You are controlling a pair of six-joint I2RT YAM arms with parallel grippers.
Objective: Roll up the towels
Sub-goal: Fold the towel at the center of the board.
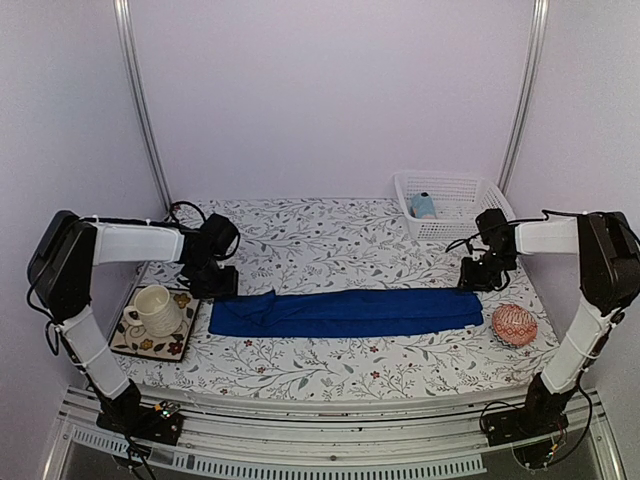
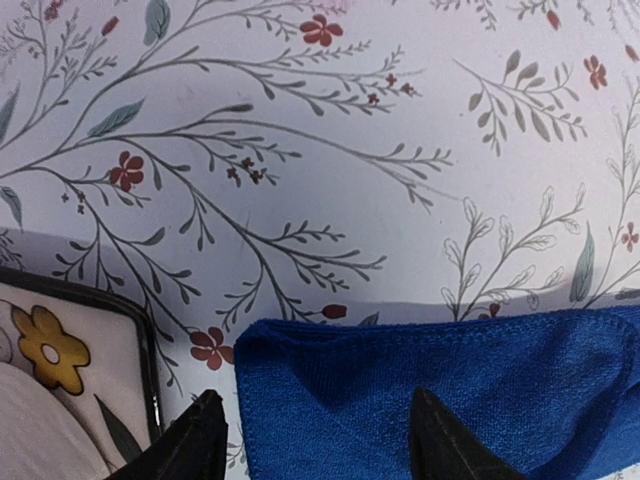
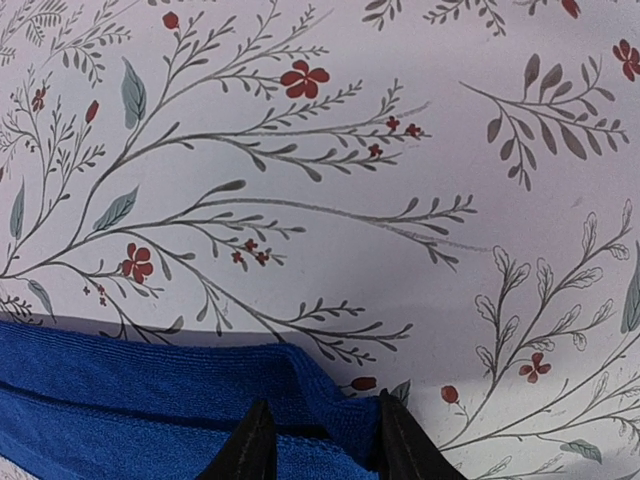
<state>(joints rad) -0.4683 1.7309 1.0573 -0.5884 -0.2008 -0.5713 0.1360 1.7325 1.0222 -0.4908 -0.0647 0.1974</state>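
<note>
A floral-patterned table (image 1: 320,245) is seen from above. The royal-blue towel (image 1: 345,313) is laid flat as a long band across the centre of the frame, not yet rolled. The light-blue towel (image 1: 423,205) is seen inside a white basket (image 1: 470,188) at the upper right. Only a small part of it shows, so its shape cannot be made out.

The left gripper (image 1: 212,283) is placed at the band's left end. In its wrist view the fingers (image 2: 195,450) are spread wide, and the towel's corner lies flat and ungripped between them. The right gripper (image 1: 487,277) is placed at the band's right end. In its wrist view the fingers (image 3: 250,455) are set closer together around a raised fold of hem. Their tips are in view, but whether the cloth is pinched cannot be told.

If only one end is caught, the towel could be dragged askew or bunched rather than rolled evenly. A cup (image 1: 155,308) on a tray (image 1: 140,347) sits just beside the left end, and a patterned ball (image 1: 514,325) lies near the right end. Either could be knocked by a sweeping arm or snagged by the cloth.
</note>
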